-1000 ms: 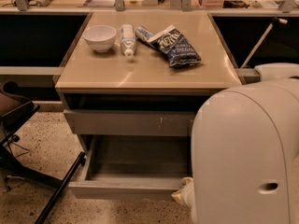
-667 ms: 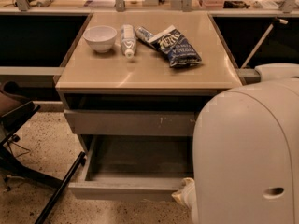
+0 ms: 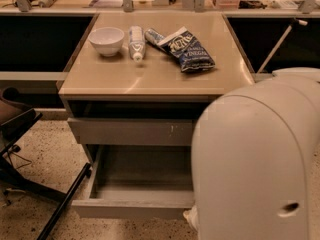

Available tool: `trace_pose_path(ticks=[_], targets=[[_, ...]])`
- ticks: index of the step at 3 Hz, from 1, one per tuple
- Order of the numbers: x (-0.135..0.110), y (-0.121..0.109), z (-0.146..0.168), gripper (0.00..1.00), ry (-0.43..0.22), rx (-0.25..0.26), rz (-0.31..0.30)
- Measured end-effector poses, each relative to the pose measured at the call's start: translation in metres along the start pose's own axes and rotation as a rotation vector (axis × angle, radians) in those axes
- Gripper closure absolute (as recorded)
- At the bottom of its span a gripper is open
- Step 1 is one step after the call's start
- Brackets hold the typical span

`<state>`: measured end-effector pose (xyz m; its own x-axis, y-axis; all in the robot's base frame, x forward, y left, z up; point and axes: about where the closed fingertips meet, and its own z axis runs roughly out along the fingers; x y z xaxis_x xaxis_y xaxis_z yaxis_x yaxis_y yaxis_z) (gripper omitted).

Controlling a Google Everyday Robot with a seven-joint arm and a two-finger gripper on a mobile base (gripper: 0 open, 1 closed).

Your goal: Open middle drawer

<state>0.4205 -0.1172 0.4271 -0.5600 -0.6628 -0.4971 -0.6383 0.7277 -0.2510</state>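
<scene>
A white bowl [image 3: 106,40], a white tube [image 3: 135,42] and a dark blue bag [image 3: 186,49] are seen at 12 o'clock; on the bag only "VINEGAR" can be read. The middle drawer [image 3: 130,209] is pulled out toward 6 o'clock, its long front running from 9 to 3. At its right end the gripper [image 3: 191,218] is mostly hidden; whether it is open or closed cannot be told.

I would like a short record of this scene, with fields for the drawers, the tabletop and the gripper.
middle drawer: pulled far out, grey tray showing
scratched drawer front: above it, further back
tabletop: white bowl, white tube, blue chip bag
gripper: mostly hidden behind robot arm housing, near open drawer's right front corner
</scene>
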Motion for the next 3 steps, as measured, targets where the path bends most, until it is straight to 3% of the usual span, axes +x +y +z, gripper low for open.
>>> trace_pose_path(ticks=[3], targets=[[0.009, 0.008, -0.01, 1.0, 0.056, 0.003, -0.007]])
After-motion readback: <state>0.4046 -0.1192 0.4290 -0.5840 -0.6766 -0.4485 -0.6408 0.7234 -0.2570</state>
